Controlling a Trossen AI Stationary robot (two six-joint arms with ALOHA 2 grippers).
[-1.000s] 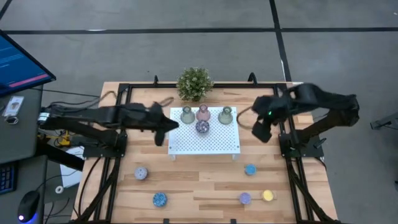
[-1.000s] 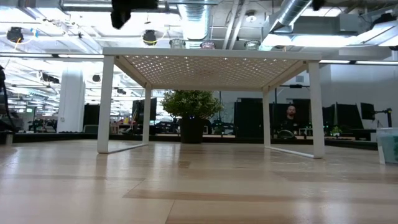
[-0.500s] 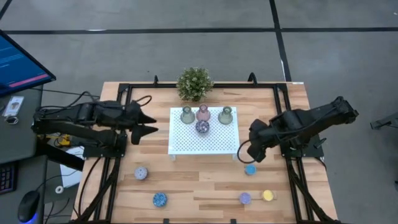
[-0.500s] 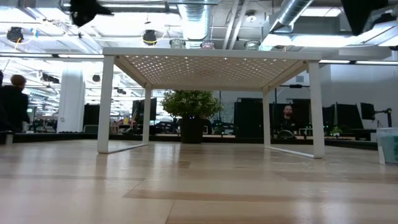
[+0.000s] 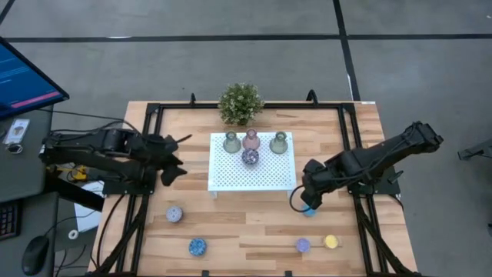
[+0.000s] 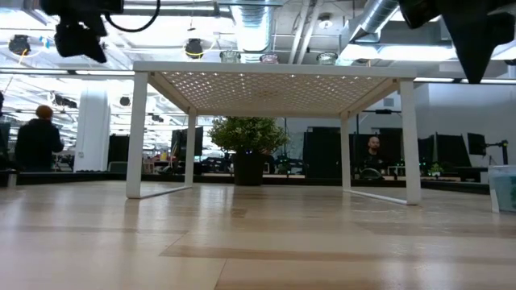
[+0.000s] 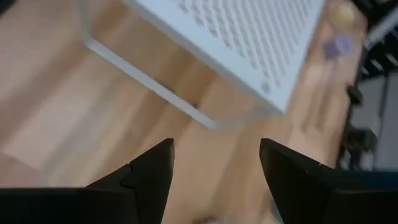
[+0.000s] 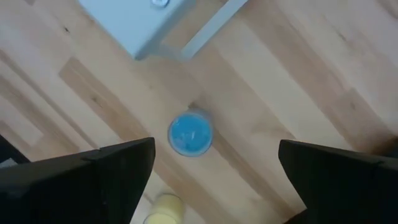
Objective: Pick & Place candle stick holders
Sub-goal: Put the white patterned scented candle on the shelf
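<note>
A white perforated tray (image 5: pixel 261 175) carries two dull green vase-shaped holders (image 5: pixel 231 141) (image 5: pixel 279 141), a pink-brown one (image 5: pixel 250 138) and a speckled puck (image 5: pixel 250 157). A blue puck (image 8: pixel 191 133) rests flat on the table by the tray's near right corner. My right gripper (image 8: pixel 216 155) hovers above it, open wide, with one finger on either side and not touching; it also shows in the high view (image 5: pixel 306 201). My left gripper (image 5: pixel 177 158) is open and empty, left of the tray, above the table.
On the near part of the table lie a lilac puck (image 5: pixel 174 214), a speckled blue puck (image 5: pixel 197 247), another lilac puck (image 5: pixel 303 245) and a yellow puck (image 5: pixel 331 241). A potted plant (image 5: pixel 241 102) stands behind the tray. Black frame rails (image 5: pixel 138 223) run along both sides.
My left gripper has drawn back from the tray's left edge toward the table's left edge. My right gripper has gone from beside the tray's far right toward the near edge and down, and now stands over the blue puck. No holder has moved.
</note>
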